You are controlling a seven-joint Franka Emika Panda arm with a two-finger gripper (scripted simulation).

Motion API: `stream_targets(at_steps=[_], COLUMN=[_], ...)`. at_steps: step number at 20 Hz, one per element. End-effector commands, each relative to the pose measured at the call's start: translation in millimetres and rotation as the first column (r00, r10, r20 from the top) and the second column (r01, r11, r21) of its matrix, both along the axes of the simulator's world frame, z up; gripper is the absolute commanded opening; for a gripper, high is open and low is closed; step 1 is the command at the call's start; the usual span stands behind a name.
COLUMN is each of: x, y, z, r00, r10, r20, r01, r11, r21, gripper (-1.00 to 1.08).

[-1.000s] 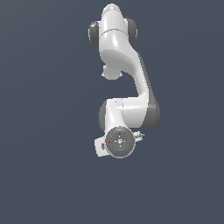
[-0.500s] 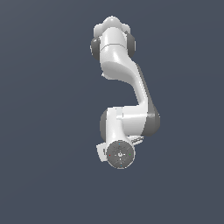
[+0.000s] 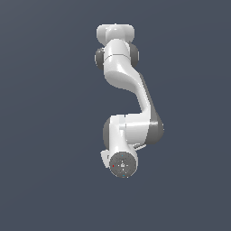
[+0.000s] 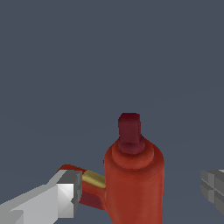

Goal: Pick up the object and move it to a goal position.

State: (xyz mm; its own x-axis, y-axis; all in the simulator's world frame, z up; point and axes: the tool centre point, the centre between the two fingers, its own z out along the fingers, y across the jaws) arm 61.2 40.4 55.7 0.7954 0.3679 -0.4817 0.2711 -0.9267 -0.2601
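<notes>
Over a plain dark grey-blue floor [image 3: 45,135] stands the white robot arm [image 3: 122,81], and it is the biggest thing to see. From the exterior view I look down on it from above. Its base is at the top of that view, and the links fold downward to a grey elbow joint [image 3: 155,128] on the exterior view's right. The round end of the wrist [image 3: 122,165] faces the camera, so it covers everything under it. From this side I see neither the fingers nor the toy.

The wrist view shows more. The red toy drill [image 4: 133,175] sits between the two fingers of the gripper [image 4: 142,192]. Its fat round body stands upright, and the short dark red tip [image 4: 130,131] points to the top of the picture. A side part with a yellowish band [image 4: 94,179] sticks out from the body toward the light grey finger [image 4: 61,194]. That finger seems to touch or cover the end of this side part. The other finger [image 4: 213,183] is darker and lies at the edge of the picture, well apart from the body of the drill. So the fingers are spread wide, with the toy in the gap, and they do not pinch it. I cannot tell if the toy rests on the floor.
</notes>
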Motion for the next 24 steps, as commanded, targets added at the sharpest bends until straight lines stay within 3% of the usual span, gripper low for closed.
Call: stream_targets(at_steps=[1, 24], x=[-2.2, -8.1], y=[0.3, 0.8], z=[-1.8, -7.4], r00=[1.0, 1.0], r10=[0.005, 0.009], r20=[-0.01, -0.021], r01=[-0.005, -0.009], r11=[1.0, 1.0], r21=[0.006, 0.012], gripper=[1.08, 1.08])
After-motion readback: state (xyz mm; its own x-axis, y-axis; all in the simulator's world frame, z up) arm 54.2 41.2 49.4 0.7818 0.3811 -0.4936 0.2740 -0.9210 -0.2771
